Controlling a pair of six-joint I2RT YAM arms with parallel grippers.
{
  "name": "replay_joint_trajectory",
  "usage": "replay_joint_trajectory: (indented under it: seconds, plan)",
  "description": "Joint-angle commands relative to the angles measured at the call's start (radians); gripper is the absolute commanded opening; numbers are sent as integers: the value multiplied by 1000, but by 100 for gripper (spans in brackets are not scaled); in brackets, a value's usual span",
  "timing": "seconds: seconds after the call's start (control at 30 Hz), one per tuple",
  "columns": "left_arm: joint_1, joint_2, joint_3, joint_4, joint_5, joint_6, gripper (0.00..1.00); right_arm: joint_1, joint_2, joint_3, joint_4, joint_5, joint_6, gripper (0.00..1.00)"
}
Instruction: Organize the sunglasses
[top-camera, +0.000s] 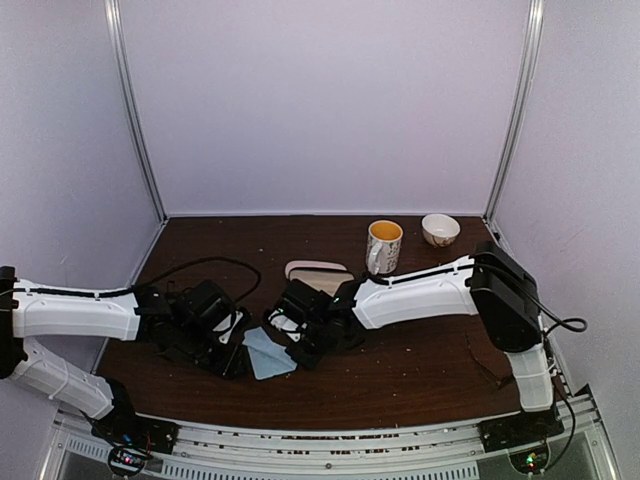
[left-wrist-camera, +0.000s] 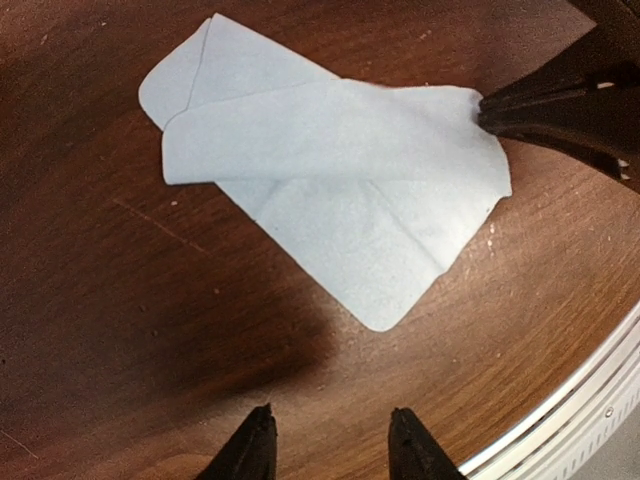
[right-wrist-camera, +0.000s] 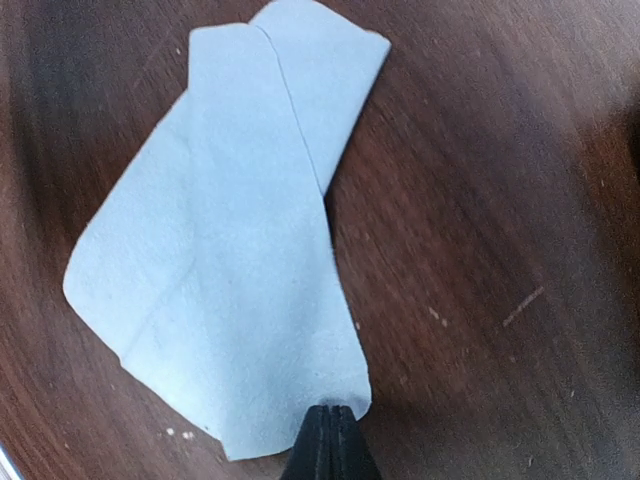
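Dark sunglasses lie on the table under my right arm in the top view. A light-blue cloth lies partly folded on the dark wooden table. My right gripper is shut on the cloth's near edge, and its dark fingers pinch that edge at the upper right of the left wrist view. My left gripper stands open just short of the cloth's rounded corner, with bare wood between its tips. In the top view both grippers meet over the cloth at the table's front middle.
A pale oblong case lies just behind the right gripper. A mug with a yellow inside and a small bowl stand at the back right. The table's metal front rail runs close to the left gripper.
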Motion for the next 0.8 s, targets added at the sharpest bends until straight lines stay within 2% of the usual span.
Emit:
replay_joint_trajectory:
  seconds: [0.0,0.33,0.6,0.77]
  plan:
    - [1,3,-3,38,5,1,41,-28,-84,-122,-15,4,100,0]
    - [0,67,42,51,34,36,40,-46,-205,-321,61,26,231,0]
    - [-16,127,86,30,49,60,39,-47,-259,-387,61,48,331,0]
    - [-46,171,128,19,42,131,38,-50,-276,-402,45,50,371,0]
